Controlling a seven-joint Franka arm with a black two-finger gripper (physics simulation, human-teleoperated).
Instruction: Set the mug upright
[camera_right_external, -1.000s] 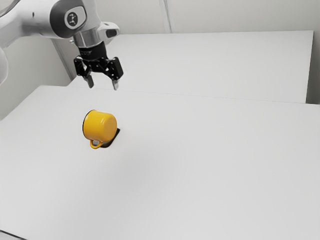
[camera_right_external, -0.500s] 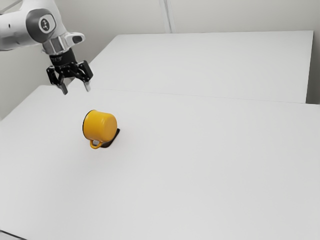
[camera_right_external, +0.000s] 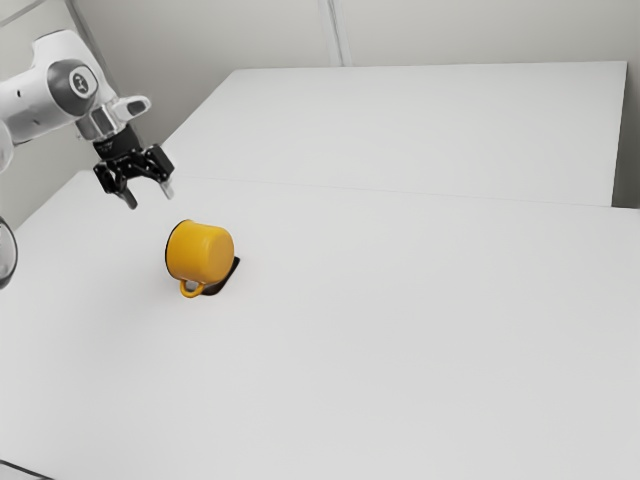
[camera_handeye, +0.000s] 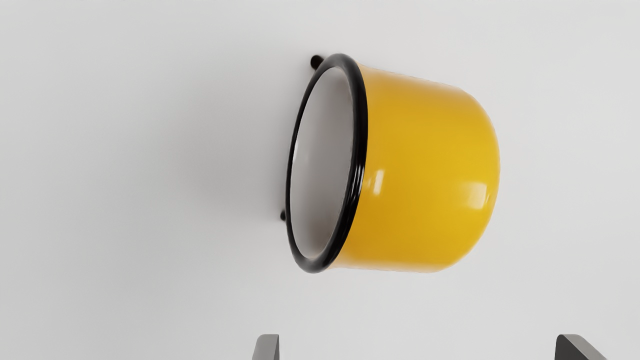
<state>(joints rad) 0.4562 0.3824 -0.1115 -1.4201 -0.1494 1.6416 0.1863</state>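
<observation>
Lying on its side on the white table, the yellow mug (camera_right_external: 203, 252) has its black-rimmed mouth toward the exterior view's left and its handle low at the near side. Above the table, toward the exterior view's upper left from the mug, hovers the gripper (camera_right_external: 150, 197), apart from it. In the wrist view the mug (camera_handeye: 425, 170) shows its pale inside and black rim, while the gripper (camera_handeye: 417, 347) has its two fingertips wide apart, open, with nothing between them.
A flat dark object (camera_right_external: 224, 280) lies under and beside the mug on the white table (camera_right_external: 400, 350). A second white surface (camera_right_external: 420, 130) stands behind, near the walls.
My hand has moved toward the exterior view's left, then slightly down over the last half second. The mug has stayed where it was, and the gripper is still open.
</observation>
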